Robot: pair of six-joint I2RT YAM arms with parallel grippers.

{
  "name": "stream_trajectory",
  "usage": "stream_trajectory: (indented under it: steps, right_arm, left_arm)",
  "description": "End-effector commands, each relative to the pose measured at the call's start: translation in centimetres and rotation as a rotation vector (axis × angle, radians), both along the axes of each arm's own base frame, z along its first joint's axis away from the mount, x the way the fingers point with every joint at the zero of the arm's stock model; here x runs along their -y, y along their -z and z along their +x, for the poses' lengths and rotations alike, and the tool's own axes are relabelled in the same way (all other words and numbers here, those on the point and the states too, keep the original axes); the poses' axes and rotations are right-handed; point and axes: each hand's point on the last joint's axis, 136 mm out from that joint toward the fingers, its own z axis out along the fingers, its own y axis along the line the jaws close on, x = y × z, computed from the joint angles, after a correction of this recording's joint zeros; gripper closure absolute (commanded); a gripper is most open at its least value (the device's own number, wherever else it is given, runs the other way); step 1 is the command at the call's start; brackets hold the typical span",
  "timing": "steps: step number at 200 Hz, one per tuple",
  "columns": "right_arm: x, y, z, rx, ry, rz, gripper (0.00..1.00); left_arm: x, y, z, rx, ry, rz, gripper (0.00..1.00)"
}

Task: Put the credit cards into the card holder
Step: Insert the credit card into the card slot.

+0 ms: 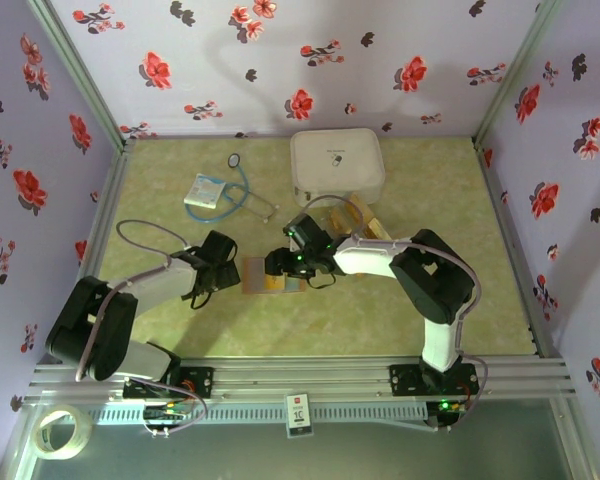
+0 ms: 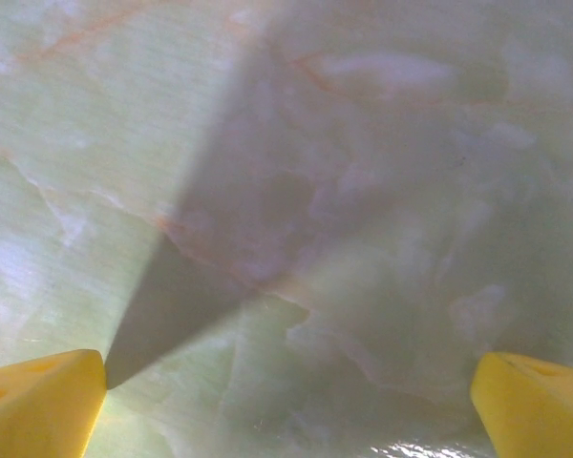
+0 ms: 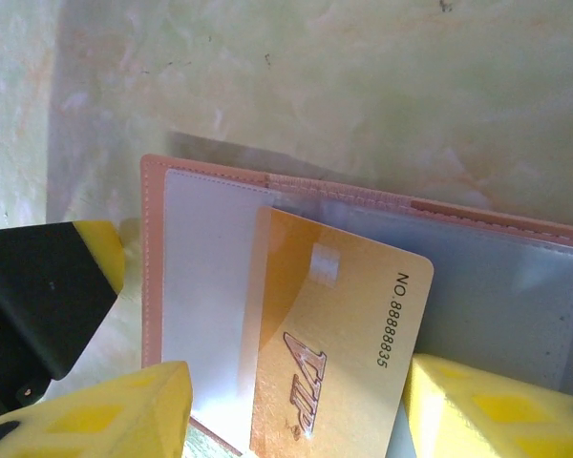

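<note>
Straddling with open-jawed right gripper a golden-yellow rectangular plastic credit card lying on opened reddish-brown leather card holder; hovering wide-open left gripper over pale-green marbled table.

Site: robot test booth, lab type, not a lived-in room.
Evidence:
- my left arm and right arm, bolted side by side to an aluminium rail at the near edge;
- tabletop of pale green marble-look sheet;
- three walls in lilac paper printed with red and black flowers, joined by bare metal corner posts;
- roll of clear tape and a printed tag just in front of the rail.
</note>
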Motion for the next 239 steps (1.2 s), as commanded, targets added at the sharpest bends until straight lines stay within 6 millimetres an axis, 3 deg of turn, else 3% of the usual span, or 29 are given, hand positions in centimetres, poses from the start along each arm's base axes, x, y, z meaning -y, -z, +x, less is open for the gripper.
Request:
stream_trajectory:
  steps: [1, 74, 125, 154, 175, 203, 239]
  right_arm:
    - [-0.1, 0.9, -0.3, -0.004, -0.015, -0.049, 0.40]
    - [-1.5, -0.4, -0.4, 0.015, -0.055, -0.013, 0.39]
    - [1.4, -2.5, 0.9, 0.098, -0.031, -0.105, 0.34]
    - [2.9, -2.2, 1.1, 0.116, -0.039, -0.186, 0.37]
    - [4.0, -1.5, 1.2, 0.122, -0.052, -0.262, 0.52]
    - [4.8, -0.6, 1.3, 0.127, -0.066, -0.334, 0.84]
    - [4.5, 0.2, 1.2, 0.112, -0.078, -0.341, 0.89]
  left_arm:
    - [2.2, 0.7, 0.8, 0.005, 0.057, -0.071, 0.00]
    - [2.7, 1.2, 0.5, 0.009, 0.072, -0.084, 0.00]
    - [2.7, 1.5, 0.5, 0.014, 0.074, -0.089, 0.00]
    - [2.8, 1.7, 0.5, 0.009, 0.078, -0.085, 0.00]
    - [2.8, 1.7, 0.5, 0.009, 0.080, -0.086, 0.00]
    - [3.0, 1.6, 0.7, 0.011, 0.087, -0.088, 0.00]
    - [3.3, 1.4, 1.0, 0.016, 0.097, -0.097, 0.00]
